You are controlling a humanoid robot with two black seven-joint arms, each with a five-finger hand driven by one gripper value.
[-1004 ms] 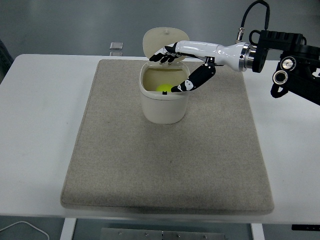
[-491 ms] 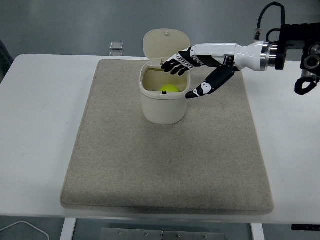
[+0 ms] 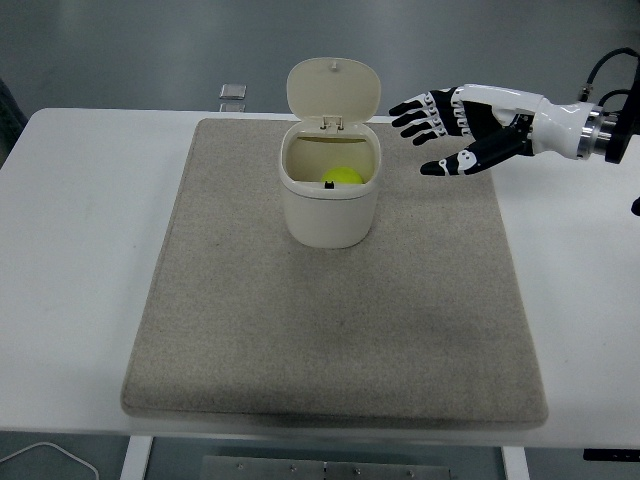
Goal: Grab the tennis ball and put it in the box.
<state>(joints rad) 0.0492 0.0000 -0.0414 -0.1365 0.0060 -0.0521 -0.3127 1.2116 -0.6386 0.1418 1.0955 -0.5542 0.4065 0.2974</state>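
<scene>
While tennis ball sits inside box, right hand hovers beside, empty.

A cream plastic box with a raised hinged lid is set on the far half of a beige felt mat, which is laid on a white table. A yellow-green tennis ball is seen inside the box. A white-and-black right hand is held right of the box, apart from it. A small grey square object lies behind the mat, left of the lid.
</scene>
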